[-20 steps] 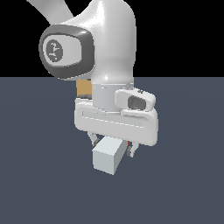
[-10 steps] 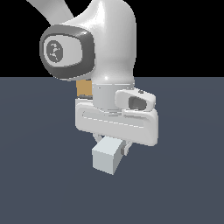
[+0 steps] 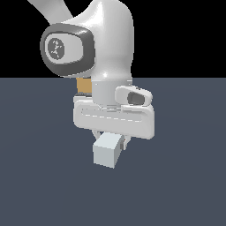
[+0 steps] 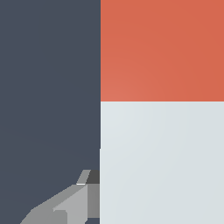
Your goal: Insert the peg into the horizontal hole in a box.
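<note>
My gripper (image 3: 110, 140) is shut on the peg (image 3: 107, 150), whose pale square end faces the exterior camera, lifted off the floor. The right half of the wrist view is filled by the peg (image 4: 162, 162), pale grey-white on one half and red on the other half (image 4: 162, 50), with one grey finger (image 4: 74, 203) against its side. Of the box (image 3: 84, 85) only a small tan patch shows behind the arm, toward the exterior view's left of the wrist. The hole is hidden by the arm.
The dark blue-grey floor (image 3: 185, 185) spreads all around the gripper. The arm's large white link with its dark round cap (image 3: 66, 48) blocks most of the scene behind it.
The hand and the held peg have risen a little; the grip is unchanged.
</note>
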Available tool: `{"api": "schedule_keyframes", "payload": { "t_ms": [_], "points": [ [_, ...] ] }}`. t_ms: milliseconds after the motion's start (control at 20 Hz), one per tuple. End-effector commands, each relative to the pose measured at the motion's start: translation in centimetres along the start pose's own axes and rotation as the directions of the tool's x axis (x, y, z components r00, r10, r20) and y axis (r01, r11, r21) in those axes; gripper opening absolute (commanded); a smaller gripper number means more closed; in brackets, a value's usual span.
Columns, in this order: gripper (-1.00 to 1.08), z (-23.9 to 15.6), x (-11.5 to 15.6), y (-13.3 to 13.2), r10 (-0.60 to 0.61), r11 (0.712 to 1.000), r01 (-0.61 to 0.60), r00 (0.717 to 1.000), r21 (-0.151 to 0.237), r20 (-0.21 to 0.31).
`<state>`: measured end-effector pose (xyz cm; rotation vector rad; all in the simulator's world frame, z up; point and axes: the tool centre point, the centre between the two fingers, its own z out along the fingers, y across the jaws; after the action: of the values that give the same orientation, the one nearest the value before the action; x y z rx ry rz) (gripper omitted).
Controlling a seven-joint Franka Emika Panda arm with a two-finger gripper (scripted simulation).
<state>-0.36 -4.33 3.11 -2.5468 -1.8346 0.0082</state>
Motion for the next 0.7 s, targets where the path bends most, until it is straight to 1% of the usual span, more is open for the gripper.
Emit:
{"api": "schedule_keyframes", "payload": {
  "t_ms": [0,100,350,650],
  "points": [
    [-1.0,-0.9,1.1,-0.5,-0.057,0.998,0.057,0.998,-0.006,-0.002],
    [-1.0,-1.6,2.0,-1.2,-0.116,0.993,0.116,0.993,-0.006,-0.001],
    [-1.0,-3.1,3.9,-3.1,-0.246,0.969,0.246,0.969,-0.006,0.0],
    [-1.0,-3.8,4.8,-4.3,-0.313,0.95,0.313,0.95,-0.006,0.0]
  ]
}}
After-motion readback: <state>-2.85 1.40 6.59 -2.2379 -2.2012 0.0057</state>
